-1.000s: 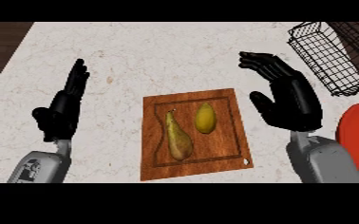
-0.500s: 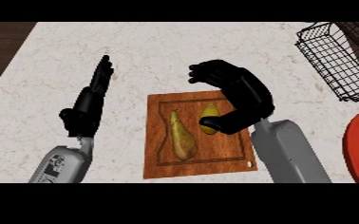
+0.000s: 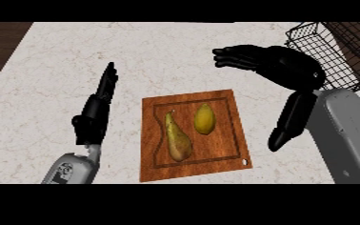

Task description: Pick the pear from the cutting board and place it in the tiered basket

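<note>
The left hand (image 3: 94, 117) rests at the left side of the tabletop (image 3: 63, 66), fingers straight and holding nothing. Next comes the cutting board (image 3: 225, 124). The pear (image 3: 177, 138) lies on it, with a lemon (image 3: 204, 119) just beside it. The right hand (image 3: 277, 66) hangs above, to the right of the board, fingers held close together and empty. The tiered basket (image 3: 327, 47) waits at the far right. Nothing is done yet: grabbing, carrying and dropping in are all left.
</note>
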